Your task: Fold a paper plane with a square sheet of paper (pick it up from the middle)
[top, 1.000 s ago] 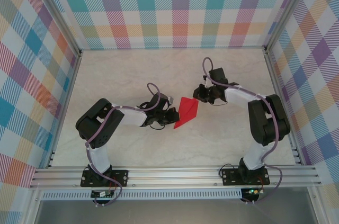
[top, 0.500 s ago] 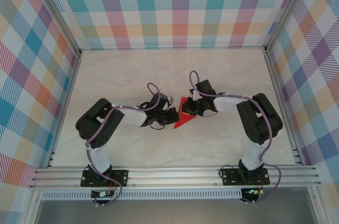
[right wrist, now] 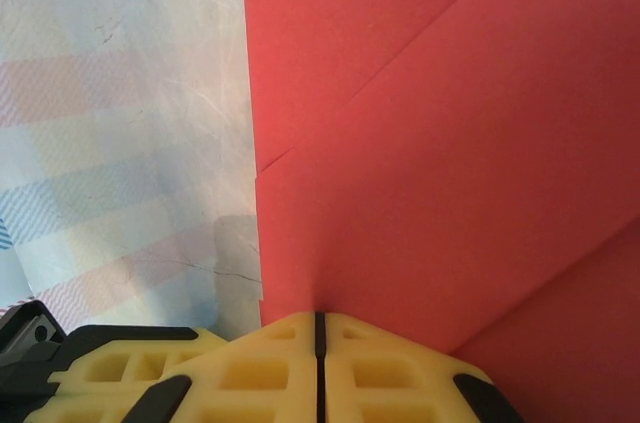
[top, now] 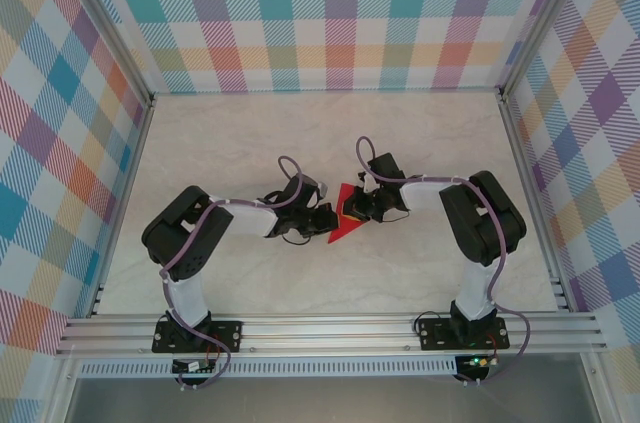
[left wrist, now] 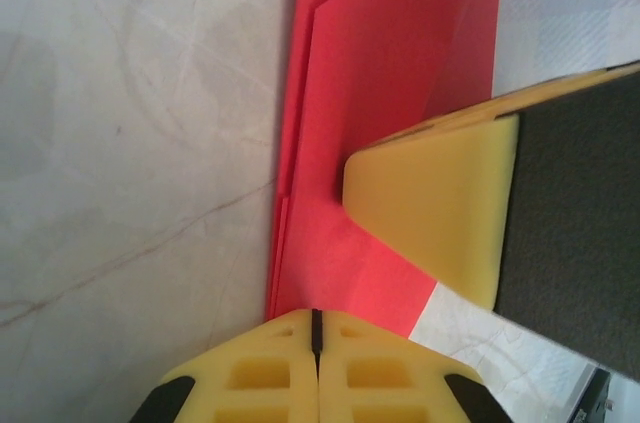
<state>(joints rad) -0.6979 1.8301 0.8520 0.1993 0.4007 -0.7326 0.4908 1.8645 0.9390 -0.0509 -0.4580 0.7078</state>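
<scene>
R gripper (top: 354, 211) has swung in from back-right onto the part-folded red paper sheet (top: 340, 228), which lies flat between both grippers. Its jaws are pressed together, tips bearing on the sheet. L gripper (top: 320, 224) jaws likewise closed, pinning the near end. Judged: crease-pressing underway, plane unfinished.

Two black-jointed arms (top: 190, 233) with white links, looping purple cables (top: 290, 168), and yellow fingers (right wrist: 250, 373) edged in black.

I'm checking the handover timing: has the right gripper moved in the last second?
Yes. The right gripper has moved left, away from the right rail, and slightly nearer the arm bases, onto the paper.
</scene>
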